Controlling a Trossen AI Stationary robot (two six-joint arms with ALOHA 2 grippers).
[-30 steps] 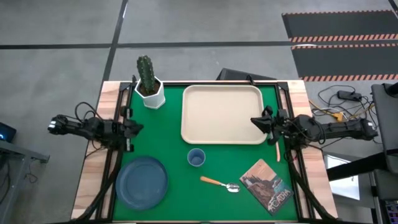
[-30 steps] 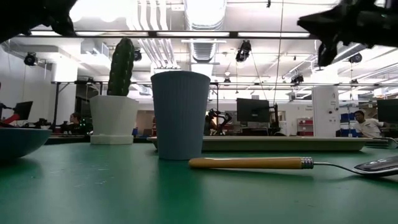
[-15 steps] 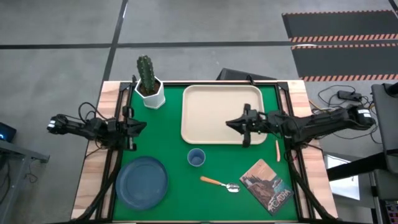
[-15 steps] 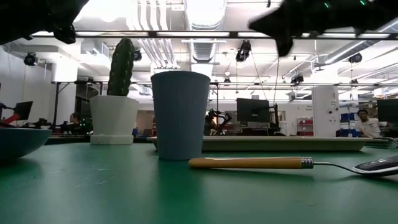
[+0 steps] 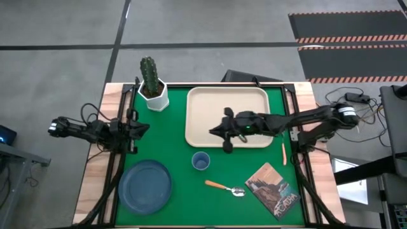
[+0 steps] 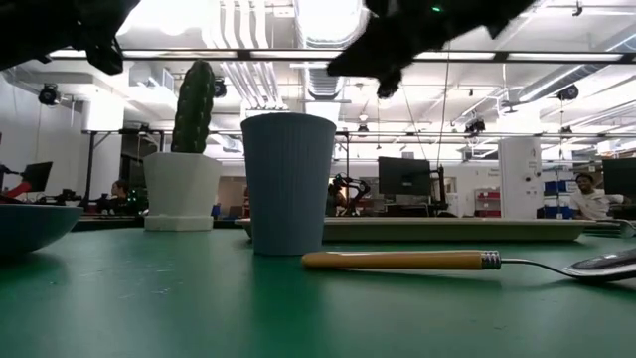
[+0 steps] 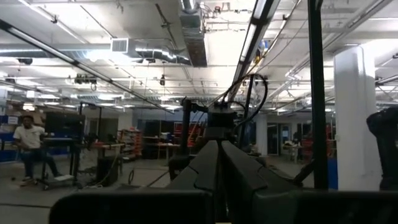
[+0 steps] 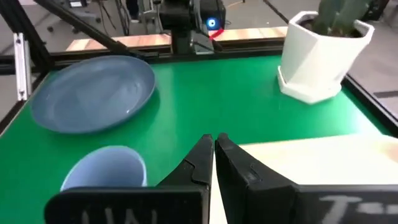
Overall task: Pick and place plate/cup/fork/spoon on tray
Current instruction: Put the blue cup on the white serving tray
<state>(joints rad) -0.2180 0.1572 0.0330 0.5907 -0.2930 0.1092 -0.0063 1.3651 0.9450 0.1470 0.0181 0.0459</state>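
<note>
High view: one tray [image 5: 219, 105] on the green mat [image 5: 178, 159] of the desk [image 5: 95, 175], one plate [image 5: 145, 186] at the front left, one cup [image 5: 201, 161] just in front of the tray, one spoon [image 5: 225, 187] in front of the cup, one fork [image 5: 283, 154] beside the tray's right edge. Also one cactus pot [image 5: 153, 94] at the back left and one book [image 5: 272, 190] at the front right. Right arm stretched leftward across the tray, right pincer [image 5: 224, 130] above the tray's front edge, just behind the cup, fingers pressed together, nothing between them. Left arm at the desk's left edge, left pincer [image 5: 141, 129] behind the plate, fingers together in the left wrist view.
</note>
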